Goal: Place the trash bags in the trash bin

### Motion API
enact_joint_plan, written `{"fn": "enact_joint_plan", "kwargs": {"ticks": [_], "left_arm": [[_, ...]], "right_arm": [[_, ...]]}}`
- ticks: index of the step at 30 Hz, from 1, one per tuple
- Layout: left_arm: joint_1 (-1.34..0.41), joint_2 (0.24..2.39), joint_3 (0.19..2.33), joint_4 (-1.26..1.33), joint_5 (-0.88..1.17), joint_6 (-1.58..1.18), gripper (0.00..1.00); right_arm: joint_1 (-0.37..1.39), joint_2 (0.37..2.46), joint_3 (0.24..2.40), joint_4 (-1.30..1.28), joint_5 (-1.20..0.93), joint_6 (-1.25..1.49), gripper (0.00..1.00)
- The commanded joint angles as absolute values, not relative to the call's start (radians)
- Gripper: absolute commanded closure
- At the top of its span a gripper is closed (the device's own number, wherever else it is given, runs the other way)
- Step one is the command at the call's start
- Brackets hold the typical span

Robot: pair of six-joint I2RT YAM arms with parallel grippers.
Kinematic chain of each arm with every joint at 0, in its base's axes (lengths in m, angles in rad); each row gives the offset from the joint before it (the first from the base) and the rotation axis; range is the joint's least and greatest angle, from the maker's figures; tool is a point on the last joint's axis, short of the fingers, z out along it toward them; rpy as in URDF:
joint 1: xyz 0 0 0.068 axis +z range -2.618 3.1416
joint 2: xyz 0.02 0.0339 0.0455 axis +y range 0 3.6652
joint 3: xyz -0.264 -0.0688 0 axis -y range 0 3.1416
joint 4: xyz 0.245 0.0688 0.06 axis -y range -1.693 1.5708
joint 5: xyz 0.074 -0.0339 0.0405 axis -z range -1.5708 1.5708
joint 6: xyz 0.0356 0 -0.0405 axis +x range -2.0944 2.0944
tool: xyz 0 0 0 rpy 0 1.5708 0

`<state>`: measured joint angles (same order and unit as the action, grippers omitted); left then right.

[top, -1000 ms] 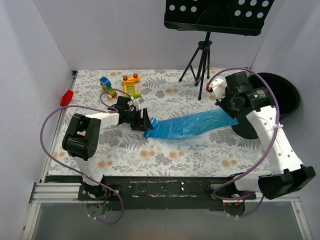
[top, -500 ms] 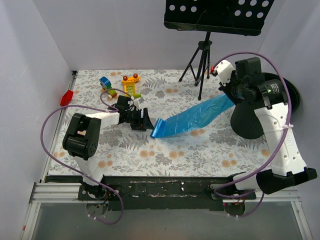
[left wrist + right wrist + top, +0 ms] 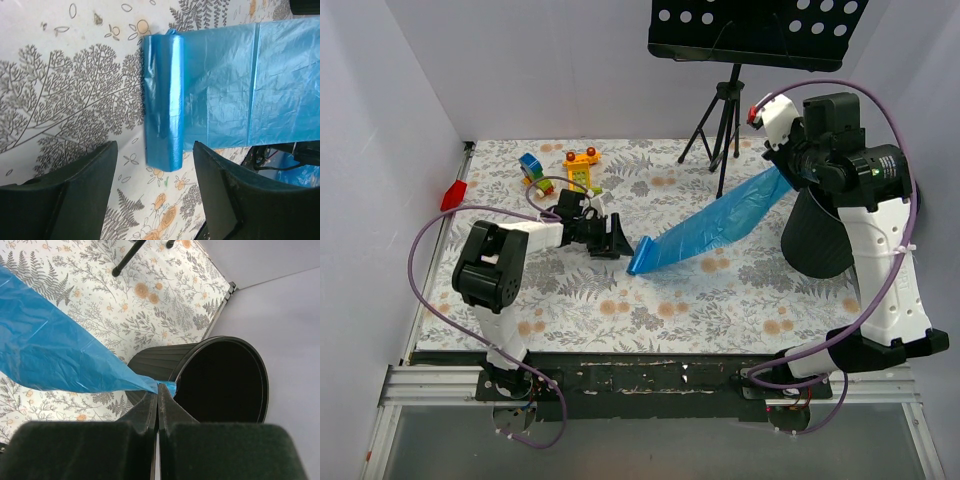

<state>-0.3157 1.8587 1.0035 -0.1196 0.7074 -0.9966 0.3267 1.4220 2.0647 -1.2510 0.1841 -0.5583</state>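
Left gripper (image 3: 617, 237), jaws spread and empty, just beside the rolled end of the trash bag (image 3: 710, 225) on the floral table (image 3: 700, 310); right gripper (image 3: 158, 390), pressed together, pinches the bag's raised end near the trash bin (image 3: 150, 362) rim; white walls (image 3: 550, 70) around

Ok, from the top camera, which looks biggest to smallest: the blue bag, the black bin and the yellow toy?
1. blue trash bag, stretched long
2. trash bin, though the right arm hides much of it, so those two are unsure
3. yellow toy, clearly smallest
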Motion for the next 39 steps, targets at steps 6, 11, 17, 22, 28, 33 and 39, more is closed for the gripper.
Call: {"fn": "enact_joint_plan", "kwargs": {"ticks": [6,11,17,22,28,33,39], "left_arm": [[-0.357,1.977,1.019,-0.175,0.614,-0.974,0.37],[-0.376,1.999,1.037,-0.178,0.607,-0.977,0.38],[-0.382,2.023,1.054,-0.184,0.598,-0.979,0.38],[-0.39,2.037,1.061,-0.192,0.586,-0.973,0.39],[-0.454,2.08,1.103,-0.273,0.421,-0.913,0.43],[-0.512,2.112,1.126,-0.331,0.284,-0.861,0.43],[-0.538,2.137,1.141,-0.383,0.115,-0.759,0.44]], "right_arm": [[0.324,1.404,2.103,-1.25,0.221,-0.581,0.99],[0.325,1.404,2.147,-1.255,0.233,-0.575,0.99],[0.324,1.404,2.175,-1.243,0.238,-0.589,0.99],[0.324,1.388,2.112,-1.232,0.241,-0.583,0.99],[0.324,1.347,1.961,-1.174,0.32,-0.577,0.99],[0.324,1.315,1.867,-1.086,0.468,-0.578,0.99],[0.324,1.287,1.777,-0.988,0.545,-0.581,0.99]]}}
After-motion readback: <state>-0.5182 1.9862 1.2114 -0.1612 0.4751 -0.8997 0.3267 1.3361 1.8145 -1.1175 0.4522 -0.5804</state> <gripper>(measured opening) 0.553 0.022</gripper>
